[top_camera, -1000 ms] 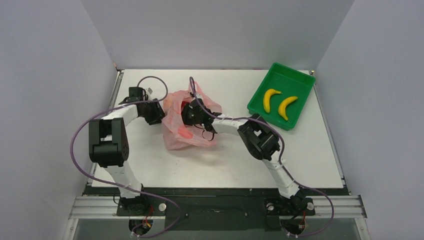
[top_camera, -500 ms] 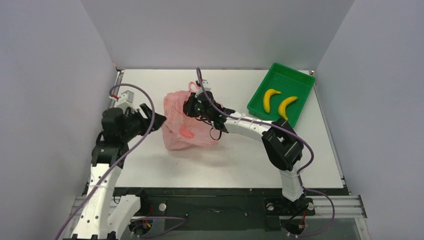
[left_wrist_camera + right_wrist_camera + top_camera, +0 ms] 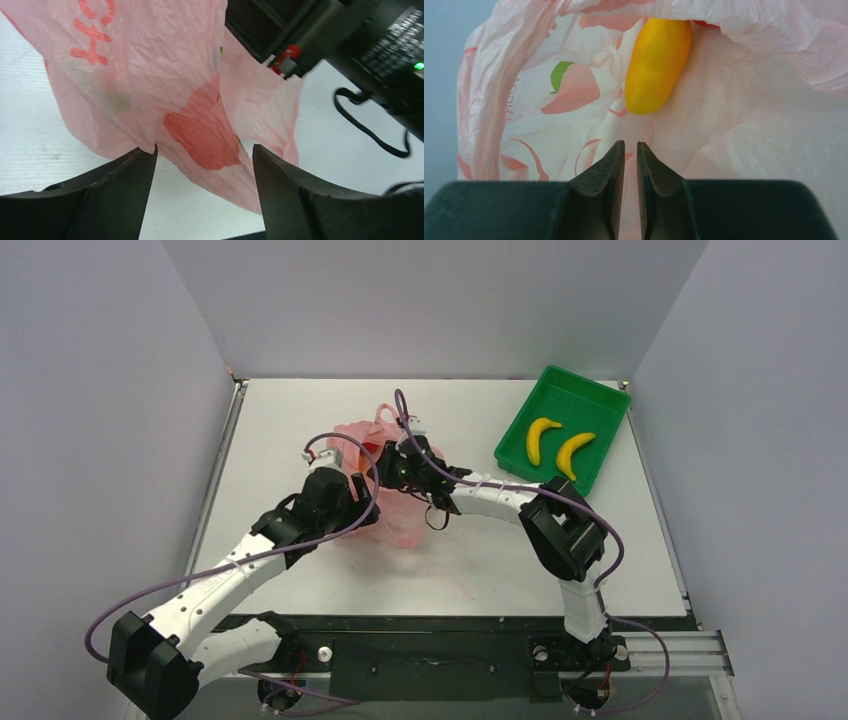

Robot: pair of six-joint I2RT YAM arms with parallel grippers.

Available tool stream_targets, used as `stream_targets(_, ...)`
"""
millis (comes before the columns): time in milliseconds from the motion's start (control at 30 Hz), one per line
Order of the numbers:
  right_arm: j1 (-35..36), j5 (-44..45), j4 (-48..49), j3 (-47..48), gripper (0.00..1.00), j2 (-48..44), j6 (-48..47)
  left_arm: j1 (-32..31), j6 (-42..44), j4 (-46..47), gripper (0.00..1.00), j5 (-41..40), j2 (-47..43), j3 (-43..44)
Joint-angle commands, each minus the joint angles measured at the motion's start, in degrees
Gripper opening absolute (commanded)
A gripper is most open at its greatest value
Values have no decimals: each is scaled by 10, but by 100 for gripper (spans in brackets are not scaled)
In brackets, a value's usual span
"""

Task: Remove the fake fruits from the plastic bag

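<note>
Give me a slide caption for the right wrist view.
Right end effector reaches into the pink bag, yellow fruit inside.

left arm [image 3: 230, 575]: white links, black joint housings | right arm [image 3: 497, 498]: same white-and-black build | cables [image 3: 400, 406]: purple, looping along both arms | jaws: black, wedge-shaped | right wrist housing [image 3: 385, 45]: black, white lettering, green light [image 3: 419, 65]

You've got a green rectangular tray [image 3: 590, 405] far right, set askew | it sits on your white table [image 3: 480, 570] | grey walls [image 3: 430, 300] stand left, far and right
</note>
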Motion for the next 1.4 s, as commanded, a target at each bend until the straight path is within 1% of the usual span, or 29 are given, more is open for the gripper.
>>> stream_targets(0,-8,-16,38,7,14,-17,-8,24,20,-3,68,-75,38,46)
stream_targets(33,-11,-10,34,5,16,-16,-10,33,34,-6,68,-47,47,53)
stream_targets(67,-14,-4,32,-2,18,-17,-17,47,41,-5,68,-37,63,57)
stream_targets(100,-15,11,30,-6,19,-18,-20,51,57,-5,64,-28,70,60)
stream_targets(133,-15,17,30,-14,20,-17,-28,60,66,-5,59,-26,83,61)
stream_targets(167,-15,34,24,-18,20,-17,-31,66,86,-8,46,-15,90,64)
stream_targets(233,-14,74,17,-39,19,-20,-33,88,116,-14,37,9,110,67)
stream_targets(300,-10,101,17,-66,18,-22,-21,119,144,-29,32,25,133,78)
stream_targets(367,-5,105,33,-95,16,-23,-4,149,166,-43,30,40,153,90)
stream_targets(400,-1,103,49,-111,16,-22,0,171,173,-45,31,48,159,94)
stream_targets(467,13,86,68,-122,13,-16,9,182,185,-43,43,66,155,100)
stream_targets(500,28,74,77,-126,12,-13,14,183,186,-40,51,75,150,99)
stream_targets(567,51,68,110,-144,11,-20,23,185,182,-31,61,91,132,92)
stream_targets(600,59,57,139,-159,10,-27,25,185,179,-29,63,105,121,86)
stream_targets(667,79,36,165,-169,10,-34,33,185,174,-36,65,118,110,83)
stream_targets(767,92,10,197,-177,10,-42,53,186,176,-40,68,109,96,78)
stream_targets(900,89,21,223,-197,11,-67,85,188,192,-53,69,81,107,80)
stream_targets(967,82,48,201,-197,14,-82,89,189,203,-64,62,75,118,85)
stream_targets(1000,77,75,193,-194,19,-86,93,189,209,-66,52,79,121,87)
stream_targets(1033,73,83,178,-183,21,-85,97,189,212,-67,46,83,125,88)
stream_targets(1100,62,93,163,-160,25,-71,112,188,216,-68,23,93,123,83)
stream_targets(1133,55,96,158,-144,28,-67,124,187,215,-68,19,112,121,81)
stream_targets(1167,53,102,148,-137,31,-59,131,186,213,-69,11,126,113,76)
stream_targets(1200,49,108,144,-124,32,-56,143,183,211,-69,8,130,109,73)
stream_targets(1233,49,122,136,-119,34,-51,147,182,207,-68,1,138,99,67)
stream_targets(1333,51,145,121,-85,40,-40,143,169,203,-65,0,151,80,53)
stream_targets(1367,52,160,109,-77,44,-33,140,167,203,-63,0,158,78,49)
